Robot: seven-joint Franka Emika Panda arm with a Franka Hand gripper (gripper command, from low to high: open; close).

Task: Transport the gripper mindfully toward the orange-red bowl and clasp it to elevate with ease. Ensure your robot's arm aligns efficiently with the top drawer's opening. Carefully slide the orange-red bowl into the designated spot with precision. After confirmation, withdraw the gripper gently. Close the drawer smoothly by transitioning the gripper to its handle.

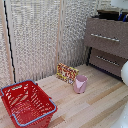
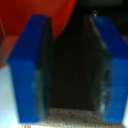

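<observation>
In the wrist view my gripper [image 2: 70, 60] shows as two blue fingers, one [image 2: 29, 70] on each side of a dark middle, with nothing between them, and it is nearly closed. The glossy orange-red bowl [image 2: 47, 12] lies just beyond the fingertips, partly hidden behind one finger. In the exterior view the bowl is out of view; the gripper is at the top right corner, and a rounded white part of the arm [image 1: 125, 73] shows at the right edge. The grey-brown top drawer [image 1: 102, 29] with its silver handle [image 1: 105, 37] is at the upper right.
A darker lower drawer front [image 1: 106, 61] sits under the top drawer. A pink cup [image 1: 80, 84] and a colourful box [image 1: 66, 73] stand mid-floor. A red mesh basket [image 1: 26, 102] is at the exterior view's lower left. Pale slatted panels [image 1: 35, 35] form the back.
</observation>
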